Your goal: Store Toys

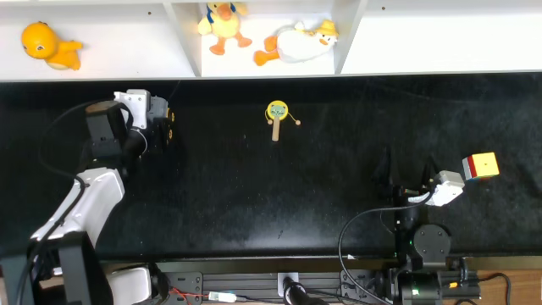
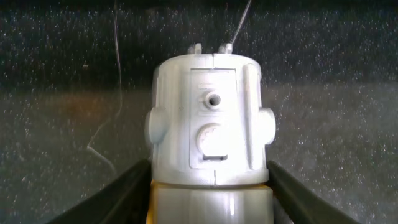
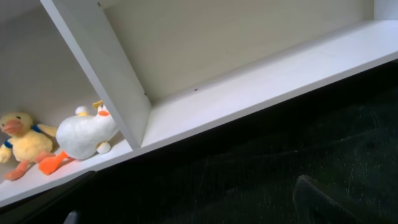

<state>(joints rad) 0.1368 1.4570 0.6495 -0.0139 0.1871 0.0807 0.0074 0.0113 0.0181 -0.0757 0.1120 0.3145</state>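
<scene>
The orange toy [image 1: 49, 44], yellow duck [image 1: 223, 21] and white duck [image 1: 296, 42] are shelved. A robot toy [image 2: 211, 124] is clamped in the left gripper [image 2: 210, 167]. The right gripper [image 3: 196, 180] is spread, empty. The rattle drum [image 1: 277, 114] and cube [image 1: 480, 165] are left.

Black counter [image 1: 254, 195]; white shelf [image 1: 190, 42] along far edge. Left bay: orange toy [image 1: 47, 44]. Middle bay: yellow plush duck [image 1: 224, 25], white plush duck [image 1: 296, 42]. Rattle drum [image 1: 277, 114] mid-counter. Coloured cube [image 1: 480, 165] at counter's right. Left gripper [image 1: 161, 119] near shelf, clamped on small toy [image 1: 167, 127].
</scene>
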